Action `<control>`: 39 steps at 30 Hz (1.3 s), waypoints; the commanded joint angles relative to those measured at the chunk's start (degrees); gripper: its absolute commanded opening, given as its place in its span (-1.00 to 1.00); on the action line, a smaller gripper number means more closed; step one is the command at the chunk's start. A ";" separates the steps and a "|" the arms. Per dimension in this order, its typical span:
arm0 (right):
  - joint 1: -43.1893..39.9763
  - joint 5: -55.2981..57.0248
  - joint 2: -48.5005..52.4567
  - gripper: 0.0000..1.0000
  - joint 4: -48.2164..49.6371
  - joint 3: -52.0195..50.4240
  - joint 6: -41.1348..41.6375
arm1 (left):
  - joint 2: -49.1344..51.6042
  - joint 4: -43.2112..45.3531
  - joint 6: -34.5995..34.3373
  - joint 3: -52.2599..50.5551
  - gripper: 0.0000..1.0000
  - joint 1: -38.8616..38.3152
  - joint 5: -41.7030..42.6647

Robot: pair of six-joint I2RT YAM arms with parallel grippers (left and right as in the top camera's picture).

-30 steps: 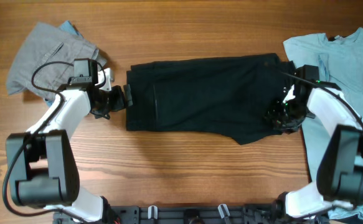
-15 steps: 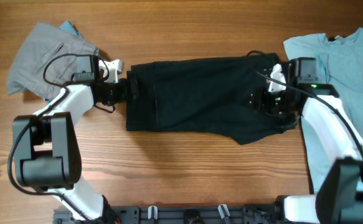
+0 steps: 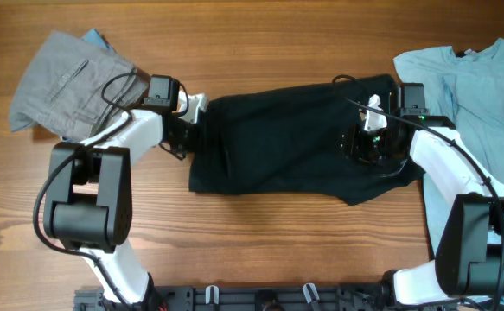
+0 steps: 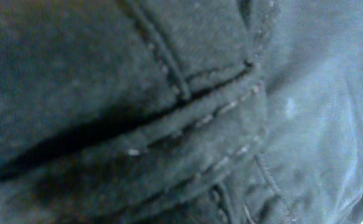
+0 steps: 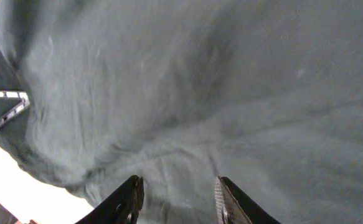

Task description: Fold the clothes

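1. A black garment (image 3: pixel 286 142) lies spread across the middle of the desk (image 3: pixel 252 233), longer side to side than front to back. Its left edge is drawn in and rumpled, and its lower right corner hangs lower than the rest of the hem.
2. The left gripper (image 3: pixel 188 131) sits at the middle of the black garment's left edge, touching the cloth. From overhead its dark fingers merge with the fabric.
3. The left wrist view is filled with dark cloth at very close range: a thick stitched seam runs across it on a slant, with a fold beneath. No fingers show there, so I cannot tell how the left jaws stand.
4. The right gripper (image 3: pixel 366 145) is over the right part of the black garment, inside its edge, about midway between the top and bottom edges.
5. In the right wrist view the two fingertips (image 5: pixel 131 200) show at the bottom, a moderate gap apart, with creased cloth across the gap. The jaws do not pinch a fold, but I cannot tell whether they press on the cloth.
6. A grey garment (image 3: pixel 61 82) lies crumpled at the far left of the desk, apart from the black one.
7. A light blue T-shirt (image 3: pixel 481 82) lies at the right edge, just beside the black garment's right end, under the right arm.
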 commanded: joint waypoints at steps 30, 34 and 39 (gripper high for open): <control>-5.51 -1.49 -13.07 0.11 -1.70 2.05 0.35 | 8.76 -28.09 -20.00 35.87 1.00 -31.19 -16.17; -5.51 -1.64 -13.07 0.55 -2.67 2.05 0.26 | 6.51 -30.91 -19.41 37.83 1.00 -30.36 -13.70; -4.09 -9.81 -13.07 0.40 -3.87 2.05 -9.18 | -0.44 -38.03 -15.08 43.43 1.00 -25.27 -20.33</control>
